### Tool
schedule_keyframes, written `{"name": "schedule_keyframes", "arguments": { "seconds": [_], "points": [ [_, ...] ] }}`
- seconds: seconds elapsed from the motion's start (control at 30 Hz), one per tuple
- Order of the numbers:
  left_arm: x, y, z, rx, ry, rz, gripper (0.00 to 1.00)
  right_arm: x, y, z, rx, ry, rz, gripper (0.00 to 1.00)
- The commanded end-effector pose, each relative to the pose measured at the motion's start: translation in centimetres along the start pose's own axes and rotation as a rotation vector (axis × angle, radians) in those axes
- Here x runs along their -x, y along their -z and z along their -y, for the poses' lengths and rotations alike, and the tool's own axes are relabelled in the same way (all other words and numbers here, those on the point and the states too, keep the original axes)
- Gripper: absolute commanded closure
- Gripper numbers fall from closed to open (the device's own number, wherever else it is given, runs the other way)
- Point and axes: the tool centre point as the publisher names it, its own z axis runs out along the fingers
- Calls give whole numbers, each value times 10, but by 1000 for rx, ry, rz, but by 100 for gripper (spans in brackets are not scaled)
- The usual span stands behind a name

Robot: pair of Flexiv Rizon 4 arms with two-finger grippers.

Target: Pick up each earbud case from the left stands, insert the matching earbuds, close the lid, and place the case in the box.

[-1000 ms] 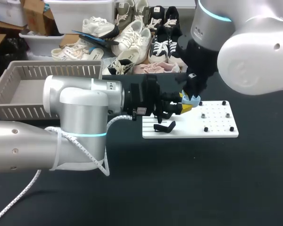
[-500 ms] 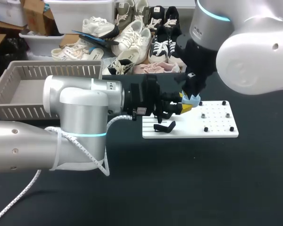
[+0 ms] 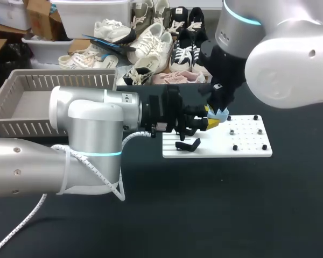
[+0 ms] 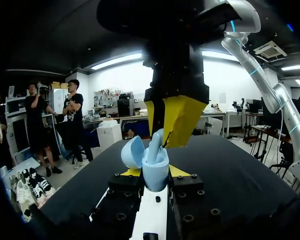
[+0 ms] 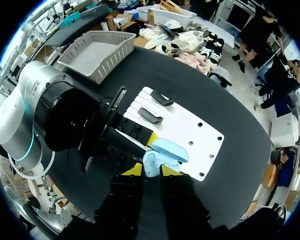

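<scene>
Item: my left gripper, clamped on open blue earbud case, over white board. My right gripper pinching earbud, stem in case.

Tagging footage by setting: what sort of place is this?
Likely a robot lab workbench: white perforated fixture board, grey slatted box, and an open light-blue earbud case in the left gripper.

Left hand hides the white board's far-left corner (stands partly too)
</scene>
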Motion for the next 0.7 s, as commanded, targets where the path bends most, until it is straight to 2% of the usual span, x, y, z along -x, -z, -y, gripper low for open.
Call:
{"name": "schedule_keyframes", "arguments": {
  "seconds": [0.03,0.7],
  "points": [
    [0,0,0,2,-1,2,100,2,-2,-1,4,2,-3,100],
    [0,0,0,2,-1,2,100,2,-6,-1,5,3,-12,100]
  ]
}}
